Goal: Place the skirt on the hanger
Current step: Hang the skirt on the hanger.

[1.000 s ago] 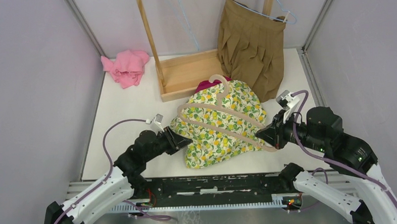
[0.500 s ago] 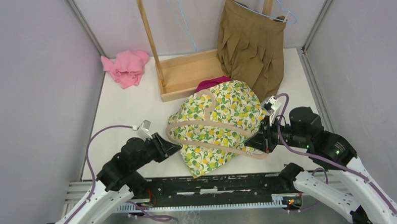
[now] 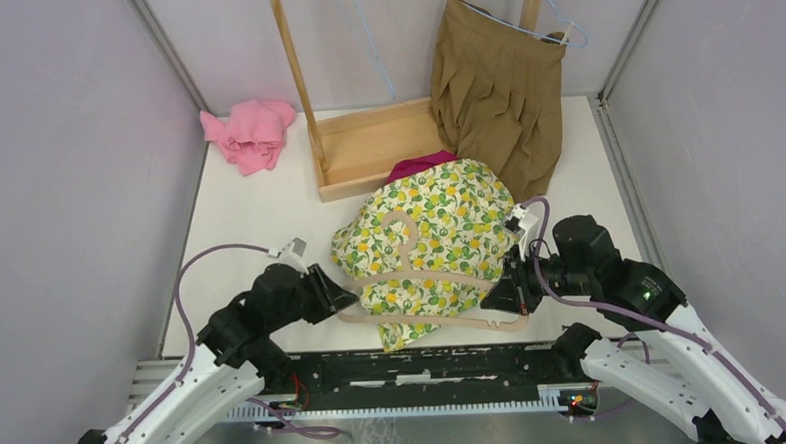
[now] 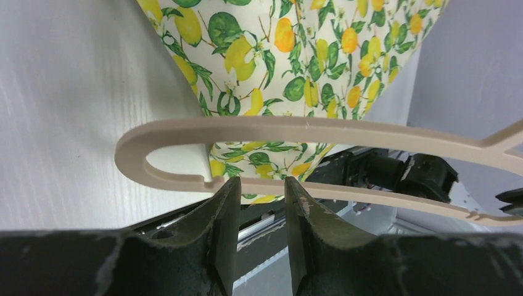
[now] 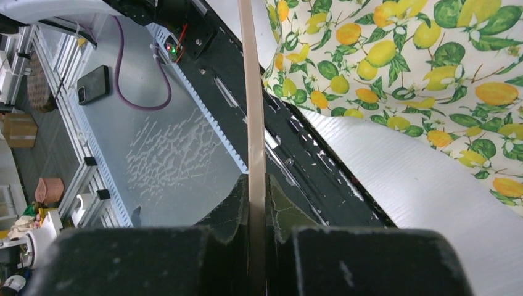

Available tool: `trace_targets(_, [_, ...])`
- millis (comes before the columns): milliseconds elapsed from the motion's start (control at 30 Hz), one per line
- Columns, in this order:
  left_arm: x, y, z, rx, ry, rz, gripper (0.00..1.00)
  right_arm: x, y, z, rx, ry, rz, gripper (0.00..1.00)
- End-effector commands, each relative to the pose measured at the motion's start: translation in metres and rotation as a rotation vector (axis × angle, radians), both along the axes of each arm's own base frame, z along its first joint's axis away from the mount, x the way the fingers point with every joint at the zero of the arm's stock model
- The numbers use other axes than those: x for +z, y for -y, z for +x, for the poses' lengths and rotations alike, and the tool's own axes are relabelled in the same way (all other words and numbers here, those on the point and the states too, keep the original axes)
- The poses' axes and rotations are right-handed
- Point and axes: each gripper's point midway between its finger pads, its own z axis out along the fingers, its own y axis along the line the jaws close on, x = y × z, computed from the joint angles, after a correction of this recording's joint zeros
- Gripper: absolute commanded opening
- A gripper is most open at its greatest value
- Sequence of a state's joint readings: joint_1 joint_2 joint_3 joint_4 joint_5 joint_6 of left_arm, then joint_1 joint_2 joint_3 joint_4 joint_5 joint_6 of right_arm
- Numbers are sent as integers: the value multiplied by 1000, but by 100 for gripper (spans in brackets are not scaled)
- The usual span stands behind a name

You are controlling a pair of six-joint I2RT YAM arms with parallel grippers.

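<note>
Lemon-print skirt [image 3: 430, 235] lay bunched mid-table [image 3: 259, 218], just in front of the wooden rack [image 3: 366, 148]. Beige hanger [image 4: 308, 131] lay across the skirt's near half, hook pointing toward the rack, bottom bar near the table's front edge.

Right gripper [image 5: 256, 185] was pressed together on the hanger's thin bar at its right end, a firm pinch with the bar straight between the fingers. Left gripper [image 4: 262, 183] sat at the hanger's left end with its jaws parted. The bottom bar crossed right at the fingertips [image 4: 229, 191] and nothing was clamped between them.

Progress, as a judgement: early to middle. The hanger was in hand on one side only and lined up over the skirt. The skirt wasn't hung: no waistband over the arms, no fabric draped through. A corner of the fabric showed between the upper arm and the bottom bar in the left wrist view. Couldn't tell whether it was threaded through or just lying under.

Left to do: get the waistband onto the hanger or the cloth over the bar, then lift clear.

At the back, a brown skirt [image 3: 498, 87] hung on the rack, and a pink cloth [image 3: 250, 133] lay far left, well apart from the action
</note>
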State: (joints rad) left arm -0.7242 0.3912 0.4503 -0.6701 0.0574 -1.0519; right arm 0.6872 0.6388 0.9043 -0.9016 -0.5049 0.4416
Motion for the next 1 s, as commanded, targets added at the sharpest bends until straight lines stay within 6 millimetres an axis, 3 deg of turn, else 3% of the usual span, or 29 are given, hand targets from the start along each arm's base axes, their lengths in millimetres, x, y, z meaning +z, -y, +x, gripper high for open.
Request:
trace_targets(0, [21,14,7,-89,76,7,40,0,1,-9,47,-4,0,1])
trace_targets(200, [14,21,8,-142,58,34,40,-19,0,-14,49,-85,-23,1])
trace_targets(467, [4,24,4,-175,34,51,57,-28,3,-15,3,-120,-25,1])
trace_targets(800, [-4,31,-9,-268,28,108,58,-43,-13,-2,-49,-165,32,1])
trace_targets(967, [-9,35,-13,-281,31,146,57,-31,-16,-4,-29,-151,71,1])
